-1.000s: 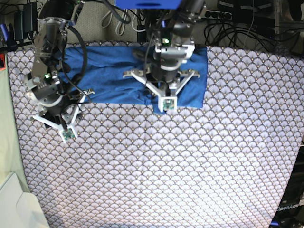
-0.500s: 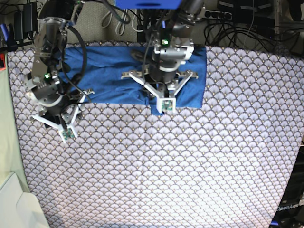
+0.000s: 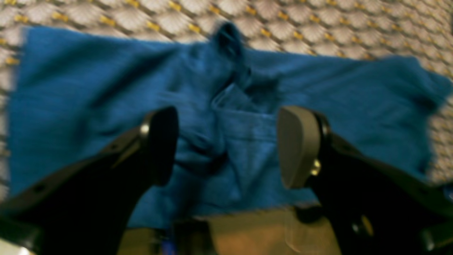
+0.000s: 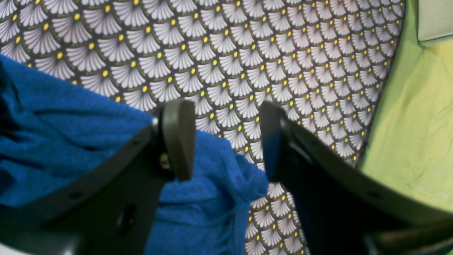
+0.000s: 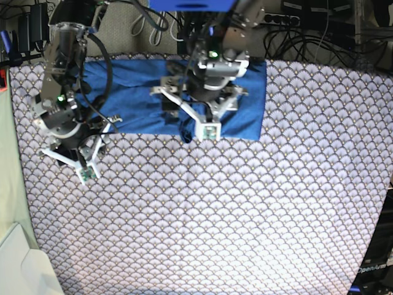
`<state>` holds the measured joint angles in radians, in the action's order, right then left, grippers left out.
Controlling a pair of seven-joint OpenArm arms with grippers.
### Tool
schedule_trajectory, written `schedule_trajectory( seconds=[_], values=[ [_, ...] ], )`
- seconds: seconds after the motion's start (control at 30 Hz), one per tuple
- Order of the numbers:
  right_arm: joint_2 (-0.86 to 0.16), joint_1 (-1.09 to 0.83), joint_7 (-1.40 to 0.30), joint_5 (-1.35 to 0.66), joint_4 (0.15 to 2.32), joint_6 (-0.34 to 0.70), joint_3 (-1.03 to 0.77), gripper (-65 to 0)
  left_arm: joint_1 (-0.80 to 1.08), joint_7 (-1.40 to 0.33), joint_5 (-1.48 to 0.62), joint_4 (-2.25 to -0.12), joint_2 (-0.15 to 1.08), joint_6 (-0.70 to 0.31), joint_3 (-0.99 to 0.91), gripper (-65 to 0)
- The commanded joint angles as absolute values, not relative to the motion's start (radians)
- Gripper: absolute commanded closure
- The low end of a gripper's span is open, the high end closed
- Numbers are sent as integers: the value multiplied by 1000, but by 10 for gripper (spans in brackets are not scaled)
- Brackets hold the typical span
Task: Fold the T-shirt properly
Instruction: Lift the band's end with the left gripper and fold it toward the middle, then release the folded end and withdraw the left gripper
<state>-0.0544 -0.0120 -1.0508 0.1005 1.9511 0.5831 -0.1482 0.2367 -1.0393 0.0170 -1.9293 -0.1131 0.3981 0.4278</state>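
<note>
Overhead, both grippers [image 3: 226,147] [image 4: 226,140] gape empty above plain T-shirt [image 5: 135,92]; no readable writing

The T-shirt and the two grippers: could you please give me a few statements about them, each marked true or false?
1. The T-shirt lies at the far edge of the tablecloth. True.
2. The left gripper is clamped shut on fabric. False: its jaws stand apart above the shirt.
3. The right gripper is open. True.
4. The shirt is red. False: it is blue.
</note>
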Motion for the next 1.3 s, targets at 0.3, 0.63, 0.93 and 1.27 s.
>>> schedule_trajectory(
  seconds=[0.3,0.63,0.93,1.27],
  values=[
    [-59,1,-1033,99,1966,587,-150,-302,199,-1023,-262,-1957,-13,417,271,-261],
    [-59,1,-1033,99,1966,587,-150,-302,197,-1021,-375,-1956,58,415,99,0],
    [-59,1,-1033,97,1966,587,-150,-302,196,-1023,-374,-1886,53,415,194,-1],
    [-62,-1,-1033,101,1966,587,-154,-302,182,-1020,-530,-1919,97,406,398,-1]
  ],
)
